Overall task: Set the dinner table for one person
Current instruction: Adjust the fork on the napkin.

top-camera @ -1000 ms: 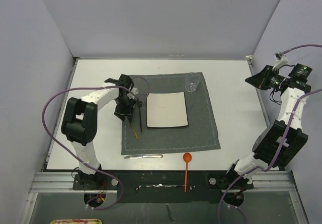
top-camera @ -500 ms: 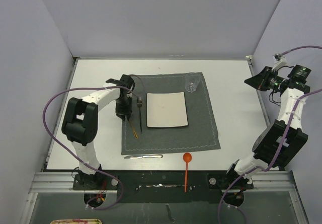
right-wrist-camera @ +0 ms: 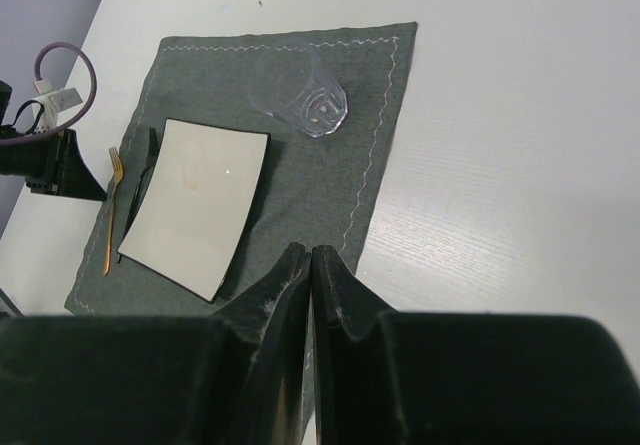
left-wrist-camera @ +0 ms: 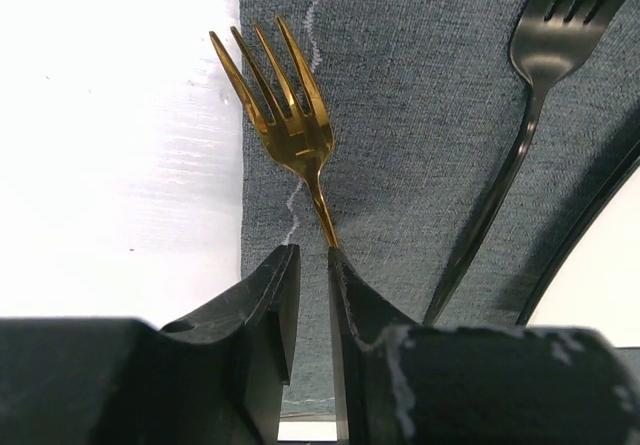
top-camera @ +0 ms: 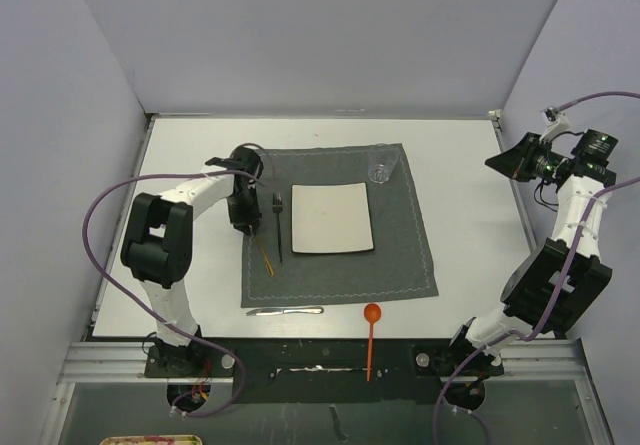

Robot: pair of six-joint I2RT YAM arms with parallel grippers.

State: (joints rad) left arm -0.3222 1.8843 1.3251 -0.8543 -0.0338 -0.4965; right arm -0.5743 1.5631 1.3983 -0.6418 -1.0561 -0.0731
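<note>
left gripper (left-wrist-camera: 314,253): fingers down to a slit at the gold fork (left-wrist-camera: 292,130) neck, can't tell if they pinch it. Tips sit over the mat (left-wrist-camera: 430,115) edge, with the table (left-wrist-camera: 110,155) at their 9 o'clock. right gripper (right-wrist-camera: 309,252): fingers pressed together, raised high. The table spreads from its 12 to 3 o'clock.

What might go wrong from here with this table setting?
1. The left gripper, nearly closed at the handle of the gold fork, might drag it off the placemat or into the black fork; whether it grips is unclear.
2. The knife and orange spoon lie by the near edge of the dinner table; a clumsy grab might push them off.
3. Setting them right of the plate could topple the glass.
</note>
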